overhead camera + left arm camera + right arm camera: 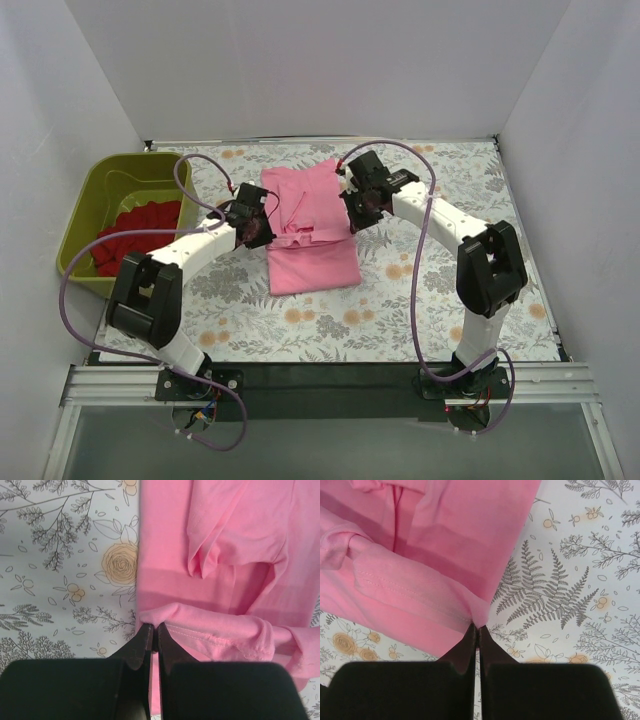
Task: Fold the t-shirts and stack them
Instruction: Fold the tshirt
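Observation:
The pink t-shirt (pixel 308 228) lies partly folded in the middle of the floral table. My left gripper (pixel 255 228) is shut on its left edge; in the left wrist view the jaws (pixel 154 626) pinch a fold of pink hem (pixel 215 630). My right gripper (pixel 358 208) is shut on the shirt's right edge, and in the right wrist view its tips (pixel 477 627) clamp a corner of pink cloth (pixel 420 580). The red t-shirt (pixel 137 232) lies crumpled in the olive-green tub at the left.
The olive-green tub (pixel 100 185) stands at the table's left edge. White walls close in the back and both sides. A floral cloth (pixel 420 290) covers the table. Purple cables loop from both arms.

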Robot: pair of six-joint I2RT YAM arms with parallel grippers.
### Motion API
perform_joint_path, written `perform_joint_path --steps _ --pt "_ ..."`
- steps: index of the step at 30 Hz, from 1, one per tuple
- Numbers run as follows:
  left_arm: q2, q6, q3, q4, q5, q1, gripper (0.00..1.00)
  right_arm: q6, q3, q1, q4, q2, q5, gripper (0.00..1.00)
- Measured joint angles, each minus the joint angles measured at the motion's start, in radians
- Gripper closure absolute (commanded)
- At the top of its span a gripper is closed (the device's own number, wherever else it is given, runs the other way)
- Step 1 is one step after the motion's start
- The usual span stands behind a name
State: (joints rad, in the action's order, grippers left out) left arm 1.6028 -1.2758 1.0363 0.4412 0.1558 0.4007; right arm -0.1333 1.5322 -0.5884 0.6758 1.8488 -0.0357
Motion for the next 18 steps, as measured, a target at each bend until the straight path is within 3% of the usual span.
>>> perform_joint_path --steps 13,16,18 --pt "0.121 0.021 0.002 -0.097 -0.013 -0.028 1.00 0.002 0.017 0.018 -0.096 0.105 0.005 0.99" --pt "0.153 0.024 0.003 -0.111 -0.013 -0.028 0.93 -0.001 0.017 0.020 -0.113 0.132 0.008 0.92" --pt "0.159 0.030 0.005 -0.116 -0.013 -0.028 0.78 -0.003 0.016 0.021 -0.124 0.140 0.015 0.87"
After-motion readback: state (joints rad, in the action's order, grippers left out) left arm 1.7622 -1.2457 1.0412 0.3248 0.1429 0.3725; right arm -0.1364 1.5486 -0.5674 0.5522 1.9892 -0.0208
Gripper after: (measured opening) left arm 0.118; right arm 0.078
